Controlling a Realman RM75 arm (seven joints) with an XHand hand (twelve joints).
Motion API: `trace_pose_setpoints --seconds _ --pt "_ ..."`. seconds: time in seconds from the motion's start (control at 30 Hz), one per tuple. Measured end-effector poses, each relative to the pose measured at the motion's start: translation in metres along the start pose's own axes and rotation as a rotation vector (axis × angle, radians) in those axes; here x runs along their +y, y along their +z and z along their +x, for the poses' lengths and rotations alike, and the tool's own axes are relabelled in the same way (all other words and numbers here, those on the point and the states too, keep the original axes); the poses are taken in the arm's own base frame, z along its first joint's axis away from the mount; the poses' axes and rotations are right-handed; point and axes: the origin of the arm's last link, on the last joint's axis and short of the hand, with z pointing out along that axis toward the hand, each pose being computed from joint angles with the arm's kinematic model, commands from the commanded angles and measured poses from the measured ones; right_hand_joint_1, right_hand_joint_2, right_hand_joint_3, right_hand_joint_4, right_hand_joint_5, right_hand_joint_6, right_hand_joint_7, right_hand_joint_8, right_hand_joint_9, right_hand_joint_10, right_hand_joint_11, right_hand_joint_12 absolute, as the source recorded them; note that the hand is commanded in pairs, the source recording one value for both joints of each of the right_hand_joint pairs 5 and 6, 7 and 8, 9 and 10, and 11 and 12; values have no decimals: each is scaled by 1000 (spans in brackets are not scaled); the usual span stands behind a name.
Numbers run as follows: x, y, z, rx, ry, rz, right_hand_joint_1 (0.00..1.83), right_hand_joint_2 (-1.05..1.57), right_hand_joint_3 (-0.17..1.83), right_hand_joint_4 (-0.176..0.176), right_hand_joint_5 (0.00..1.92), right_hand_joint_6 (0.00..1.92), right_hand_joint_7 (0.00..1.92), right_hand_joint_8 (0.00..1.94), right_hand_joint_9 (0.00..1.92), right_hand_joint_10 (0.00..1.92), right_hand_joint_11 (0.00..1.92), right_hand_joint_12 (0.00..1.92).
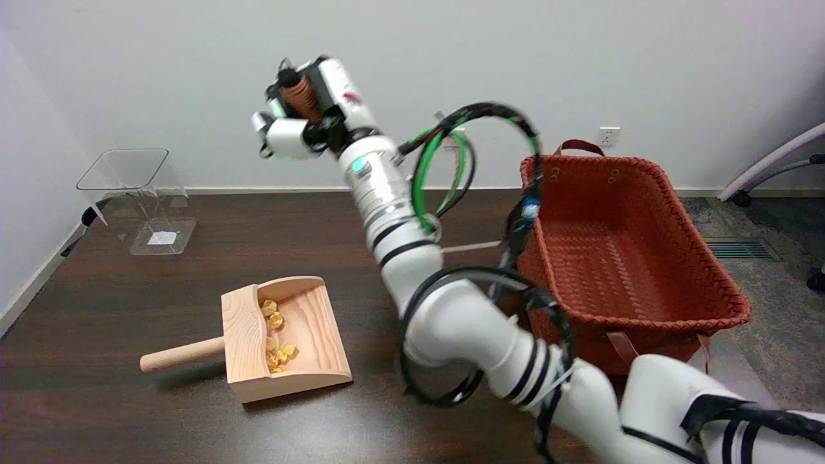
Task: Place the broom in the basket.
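Note:
My right hand point(303, 119) is raised high above the back of the table, left of the basket. It grips the broom point(298, 95), of which only a brown wound part with a black tip shows between the fingers; the rest is hidden by the hand. The orange-red woven basket point(702, 251) stands at the table's right end, with nothing inside that I can see. The hand is well to the left of the basket's rim and higher than it.
A wooden dustpan point(303, 335) with several yellow paper scraps point(276, 335) lies on the dark table point(129, 412) at front left, handle pointing left. A clear plastic container point(138, 200) stands at the back left. My arm's cables point(445, 167) loop beside the basket's left wall.

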Motion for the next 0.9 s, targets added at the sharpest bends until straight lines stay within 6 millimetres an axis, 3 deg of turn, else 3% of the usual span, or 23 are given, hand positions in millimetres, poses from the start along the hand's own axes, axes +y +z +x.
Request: trace_pose_setpoints --seconds 0.17,0.47,0.9 --pt "-3 9 35 30 -103 69 1409 976 682 0 1920 1920 1920 1920 1920 1920 1920 1920" --pt "11 19 104 67 -212 70 1427 954 702 0 1920 1920 1920 1920 1920 1920 1920 1920" --pt "33 8 197 170 -320 -1 1436 948 669 0 1920 1920 1920 1920 1920 1920 1920 1920"
